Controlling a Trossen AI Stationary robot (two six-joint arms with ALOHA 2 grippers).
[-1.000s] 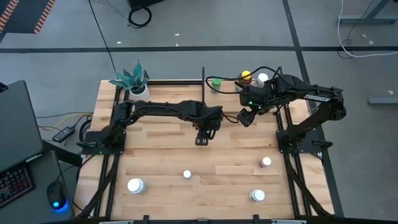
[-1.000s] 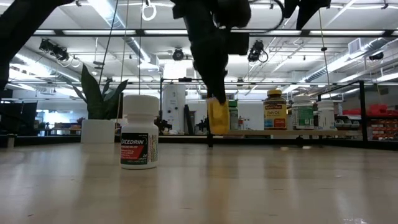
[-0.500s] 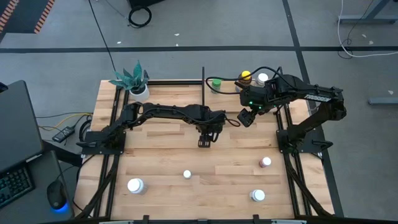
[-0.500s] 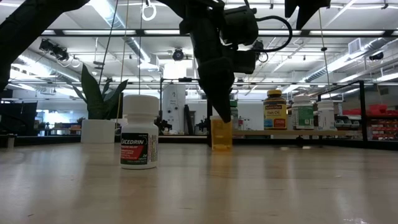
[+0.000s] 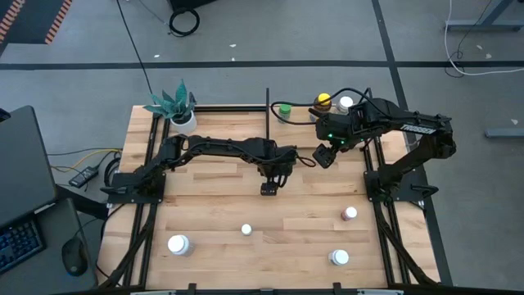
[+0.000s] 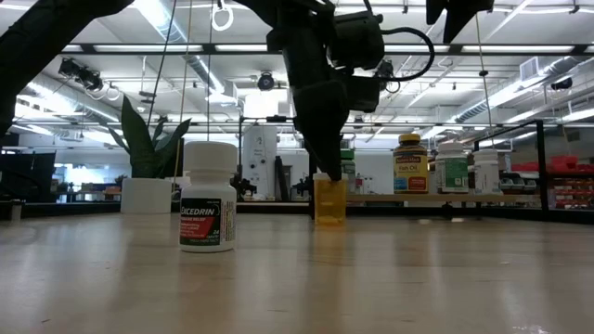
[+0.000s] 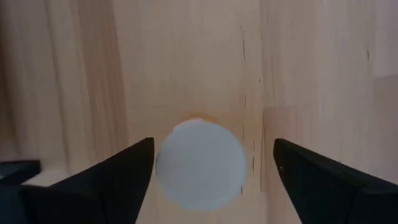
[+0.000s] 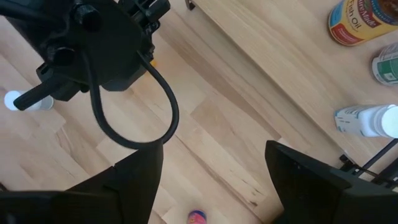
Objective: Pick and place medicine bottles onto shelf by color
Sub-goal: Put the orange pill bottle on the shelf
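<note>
An amber bottle with a white cap [image 6: 329, 199] stands upright on the table's middle. My left gripper [image 5: 268, 187] hangs right above it, open, pointing down. Its fingers stand on either side of the cap [image 7: 200, 165], one close by it and one well apart. My right gripper [image 5: 325, 156] is open and empty above the table, in front of the shelf [image 6: 445, 197]. On the shelf stand a green-capped bottle [image 5: 284, 109], a yellow-capped bottle [image 5: 324, 100] and a white bottle [image 5: 345, 103].
On the near half of the table stand a white Excedrin bottle [image 5: 178, 243], a small white bottle [image 5: 246, 230], a pinkish bottle [image 5: 350, 214] and another white bottle [image 5: 339, 257]. A potted teal plant [image 5: 173, 105] stands at the far left corner.
My left gripper has gone down and a little toward the table's near edge with the amber bottle. The bottle hung clear of the table a second ago and now stands on it.
</note>
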